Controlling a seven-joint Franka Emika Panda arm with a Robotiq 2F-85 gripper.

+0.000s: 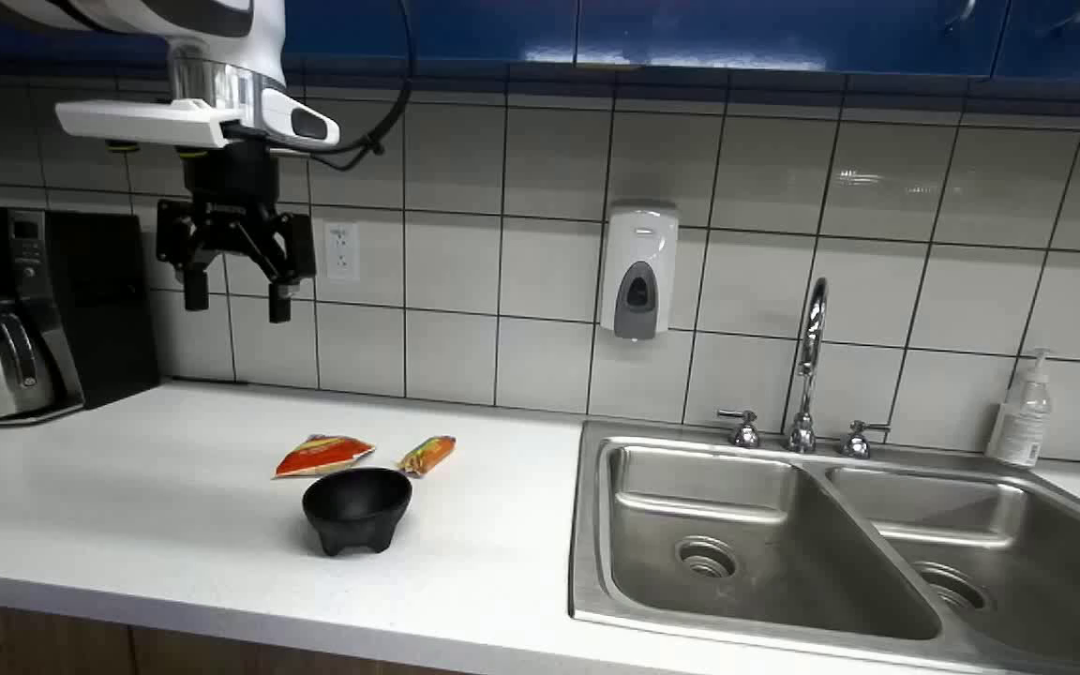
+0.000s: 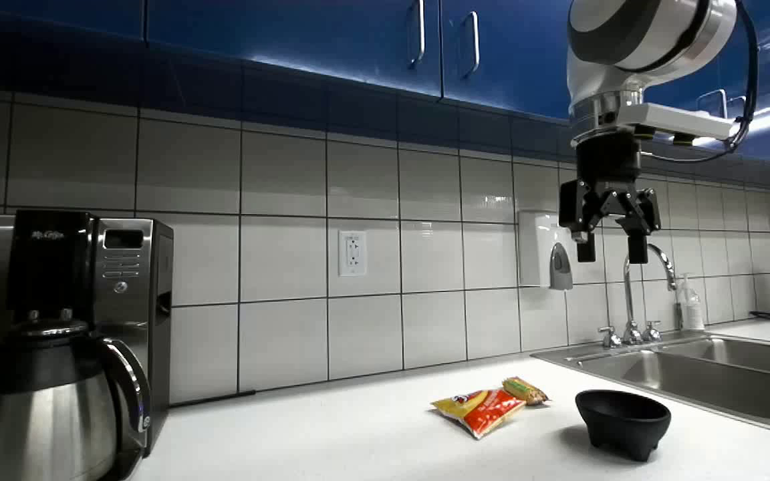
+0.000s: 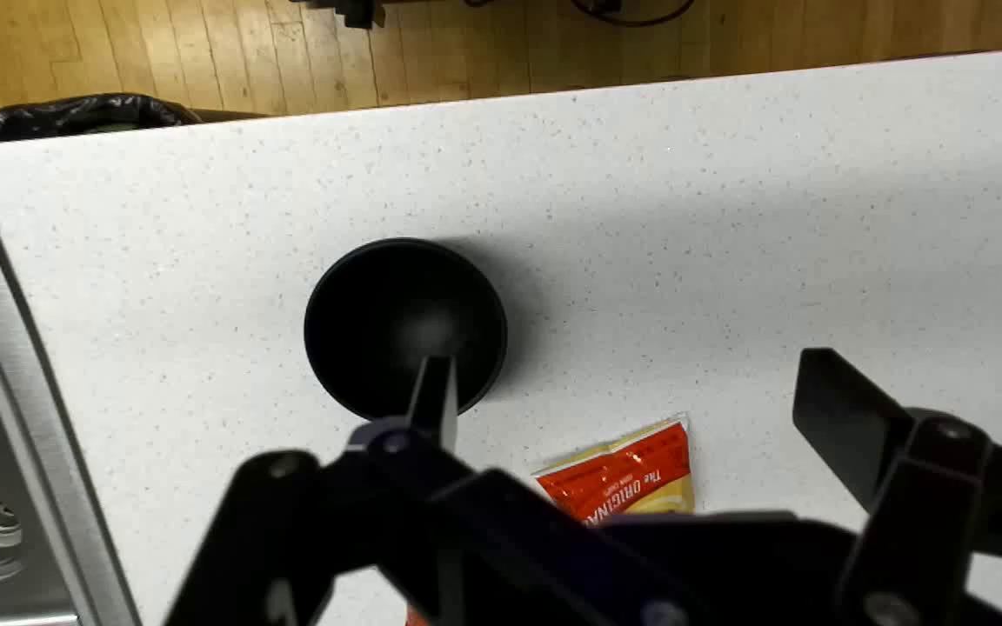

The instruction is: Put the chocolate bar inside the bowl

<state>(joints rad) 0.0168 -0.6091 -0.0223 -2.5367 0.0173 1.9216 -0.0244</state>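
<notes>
We are reading "Mr. Coffee" on the coffee maker (image 2: 121,274), standing left in both exterior views. In the wrist view we are making out "The ORIGINA" on the red-and-yellow packet (image 3: 627,469), the remainder being covered by the gripper (image 3: 629,374). The label on the pump bottle (image 1: 1026,427), far right, is coming out too small for us.

Edges: we are tracing the white tabletop (image 1: 127,478) from the coffee maker to the sink (image 1: 590,553) on the right, with the tiled wall (image 1: 451,262) closing off the far side. In an exterior view the black bowl (image 1: 357,511) is standing upright toward the near edge. We are finding a broad stretch of surface left of the packet, a narrower one between bowl and sink rim.

In an exterior view we are seeing the orange chocolate bar (image 1: 428,455) lying on the tabletop, outside the bowl, just beyond its far right side, right of the packet and apart from it. Its long axis is slanting from near left to far right, its near end pointing roughly at the bowl. Its print is showing too small to read.

Gripper hanging high over the tabletop, well apart from bar and bowl. We are seeing its jaws spread wide, tips pointing down.
</notes>
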